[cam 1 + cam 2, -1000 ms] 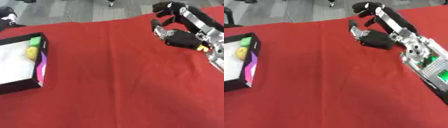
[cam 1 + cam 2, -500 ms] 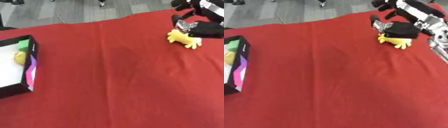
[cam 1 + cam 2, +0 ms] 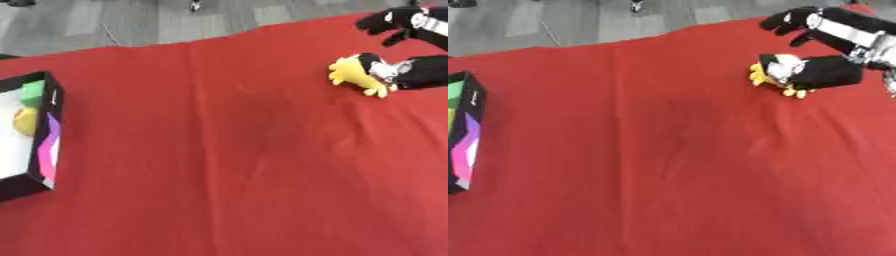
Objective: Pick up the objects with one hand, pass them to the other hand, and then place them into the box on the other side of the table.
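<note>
Right hand over yellow toy, thumb against it, fingers spread wide above, not closed. Toy looks soft, light; take round body. Box far left on bench.

You are looking down from the robot's head through two side-by-side eyes, both tilted steeply onto the red tablecloth, with a strip of grey floor along the top edge. Both views share almost the whole cloth, but the left eye view sits further left: its box fills the left edge with its white inside showing. In the right eye view only the box's near wall shows at the left edge, and the right hand at upper right shows more fully.
</note>
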Motion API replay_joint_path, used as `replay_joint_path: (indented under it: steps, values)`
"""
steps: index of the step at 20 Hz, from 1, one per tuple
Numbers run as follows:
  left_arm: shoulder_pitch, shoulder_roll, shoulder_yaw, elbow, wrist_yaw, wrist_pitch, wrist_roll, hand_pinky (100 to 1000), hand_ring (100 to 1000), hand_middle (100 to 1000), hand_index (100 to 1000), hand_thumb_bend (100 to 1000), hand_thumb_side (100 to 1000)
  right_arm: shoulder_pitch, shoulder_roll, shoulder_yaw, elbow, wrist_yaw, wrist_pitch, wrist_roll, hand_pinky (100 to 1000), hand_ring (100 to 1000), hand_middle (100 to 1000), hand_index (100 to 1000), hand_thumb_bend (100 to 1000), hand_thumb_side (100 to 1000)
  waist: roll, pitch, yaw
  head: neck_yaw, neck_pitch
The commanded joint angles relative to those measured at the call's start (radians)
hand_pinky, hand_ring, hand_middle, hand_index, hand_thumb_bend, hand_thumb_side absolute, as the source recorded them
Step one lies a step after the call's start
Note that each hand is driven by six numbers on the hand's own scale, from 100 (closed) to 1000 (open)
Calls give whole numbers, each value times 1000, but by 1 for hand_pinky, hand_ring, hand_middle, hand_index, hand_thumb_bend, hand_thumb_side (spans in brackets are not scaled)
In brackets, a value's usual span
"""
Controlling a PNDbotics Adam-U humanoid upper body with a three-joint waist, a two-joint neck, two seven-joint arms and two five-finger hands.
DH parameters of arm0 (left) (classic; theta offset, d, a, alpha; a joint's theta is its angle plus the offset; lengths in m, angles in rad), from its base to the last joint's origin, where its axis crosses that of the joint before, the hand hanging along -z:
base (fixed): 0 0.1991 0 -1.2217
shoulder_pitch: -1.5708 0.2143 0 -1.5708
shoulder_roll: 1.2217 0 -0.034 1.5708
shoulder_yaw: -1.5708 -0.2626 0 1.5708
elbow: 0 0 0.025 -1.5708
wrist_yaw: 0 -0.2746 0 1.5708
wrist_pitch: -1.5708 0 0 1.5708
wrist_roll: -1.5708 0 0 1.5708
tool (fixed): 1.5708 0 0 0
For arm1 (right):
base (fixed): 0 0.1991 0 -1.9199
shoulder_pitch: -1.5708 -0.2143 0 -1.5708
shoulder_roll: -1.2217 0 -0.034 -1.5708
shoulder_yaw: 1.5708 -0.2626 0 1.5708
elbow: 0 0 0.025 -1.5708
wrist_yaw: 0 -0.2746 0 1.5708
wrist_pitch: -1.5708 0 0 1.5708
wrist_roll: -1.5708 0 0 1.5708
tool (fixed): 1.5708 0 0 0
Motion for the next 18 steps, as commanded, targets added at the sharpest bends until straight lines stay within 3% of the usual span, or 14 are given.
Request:
replay_joint_path:
  steps: [1,6,11,18]
  values:
    - [-20,30,6,-21,3,7,-2,772,799,621,697,100,667,6,-56,-39,-14,45,3,11,873,940,911,929,267,367,-20,5,6,9,-23]
    - [-30,26,0,-25,-1,13,-9,772,799,621,699,100,669,25,-69,-68,-14,115,30,-25,884,932,902,934,370,319,-21,23,23,11,-38]
    - [-41,25,-3,-31,-2,18,-14,772,799,620,700,100,670,40,-73,-92,-7,162,74,-50,887,934,903,937,388,308,-23,42,41,0,-61]
    - [-35,24,-5,-51,1,26,-21,772,800,619,699,100,678,82,-66,-117,29,179,103,-97,886,934,905,936,359,331,-26,57,54,-20,-66]
